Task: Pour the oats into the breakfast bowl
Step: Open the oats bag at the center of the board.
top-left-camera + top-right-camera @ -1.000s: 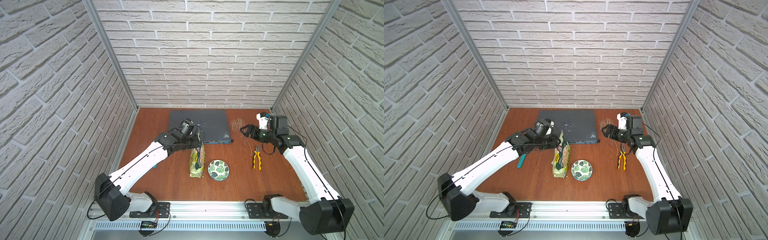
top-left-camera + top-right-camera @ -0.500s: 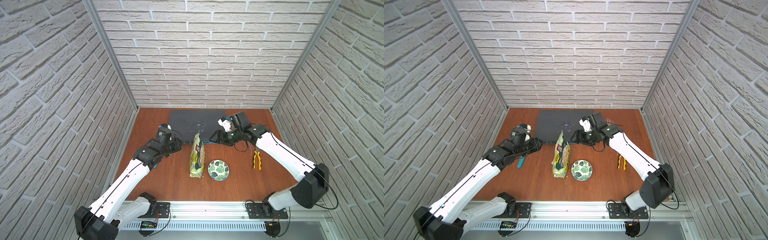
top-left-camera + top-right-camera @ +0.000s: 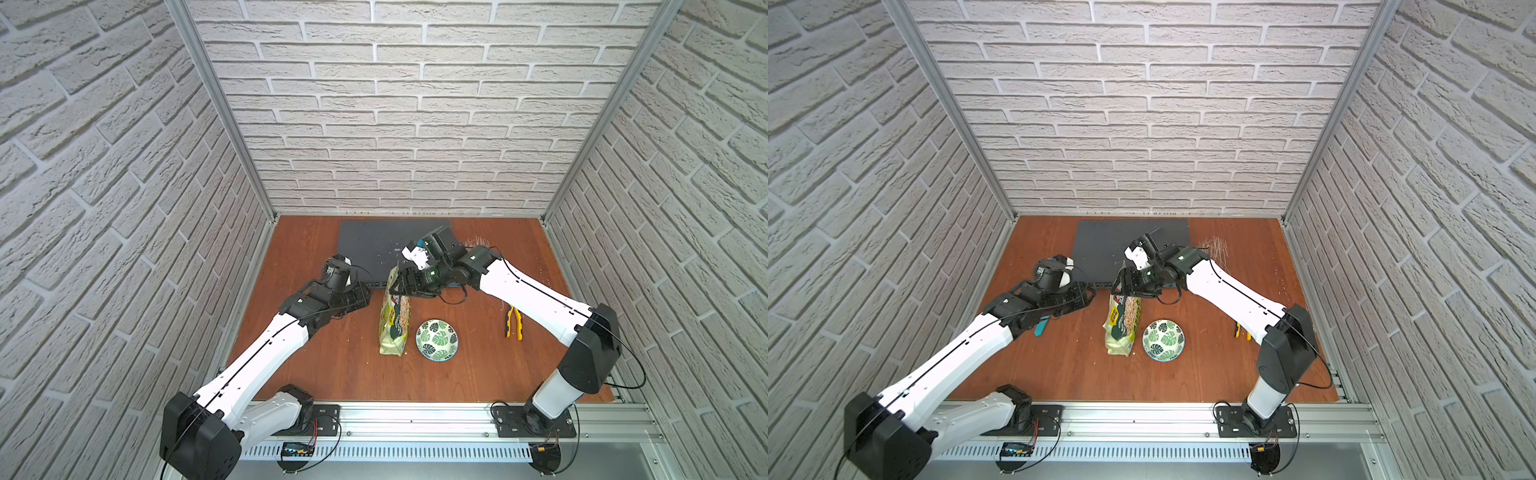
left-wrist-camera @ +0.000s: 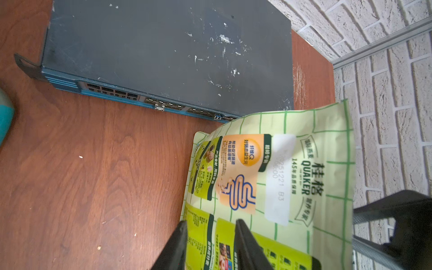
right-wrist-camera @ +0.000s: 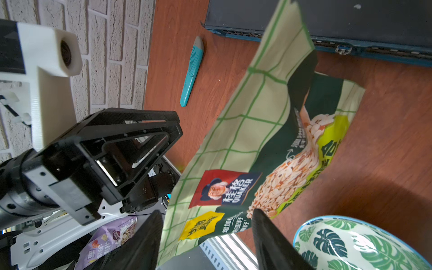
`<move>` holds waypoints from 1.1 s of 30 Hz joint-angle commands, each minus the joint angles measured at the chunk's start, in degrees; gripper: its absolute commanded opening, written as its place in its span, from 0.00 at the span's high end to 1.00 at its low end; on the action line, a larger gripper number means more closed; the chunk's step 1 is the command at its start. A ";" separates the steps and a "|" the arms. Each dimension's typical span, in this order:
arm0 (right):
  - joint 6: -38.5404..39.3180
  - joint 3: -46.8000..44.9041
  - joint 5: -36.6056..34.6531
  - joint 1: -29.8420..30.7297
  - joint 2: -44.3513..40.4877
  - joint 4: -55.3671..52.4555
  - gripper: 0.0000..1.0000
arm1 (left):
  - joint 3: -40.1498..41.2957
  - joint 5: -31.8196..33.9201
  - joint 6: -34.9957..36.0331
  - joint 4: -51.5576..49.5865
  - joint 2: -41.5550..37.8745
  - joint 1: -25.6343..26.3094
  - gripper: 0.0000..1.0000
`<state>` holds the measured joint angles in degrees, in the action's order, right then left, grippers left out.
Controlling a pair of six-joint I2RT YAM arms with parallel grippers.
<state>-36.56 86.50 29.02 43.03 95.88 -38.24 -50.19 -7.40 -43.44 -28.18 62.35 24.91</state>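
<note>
Reddish wooden tabletop (image 3: 332, 374): crinkly light-green oats pouch (image 3: 392, 324) upright; R gripper (image 3: 398, 286) nearer, jaws apart astride its top; L gripper (image 3: 368, 294) beside, ajar, empty.

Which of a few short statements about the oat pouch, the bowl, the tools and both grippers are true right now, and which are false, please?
1. The Quaker oat pouch stands upright on the wooden table. True.
2. The leaf-patterned bowl already holds oats. False: it is empty.
3. The right gripper is at the pouch's top, with a jaw on each side. True.
4. The left gripper is clamped on the pouch. False: it is open beside the pouch, holding nothing.
5. The yellow-handled pliers lie between pouch and bowl. False: they lie on the bowl's far side from the pouch.
6. A teal box cutter lies on the table. True.
</note>
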 commanded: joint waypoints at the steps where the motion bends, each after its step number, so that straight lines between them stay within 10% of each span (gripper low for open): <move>1: -0.18 1.60 -0.40 0.83 0.08 -0.12 0.37 | -0.12 -0.60 0.25 2.30 0.61 -0.16 0.63; 33: 1.48 3.08 -1.47 1.37 1.73 -2.23 0.48 | -0.28 -0.50 0.24 1.92 1.06 -0.19 0.62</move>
<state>-35.51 88.36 26.59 43.88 98.19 -41.21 -50.19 -7.57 -43.44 -28.21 63.22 24.91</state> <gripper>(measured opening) 0.517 0.382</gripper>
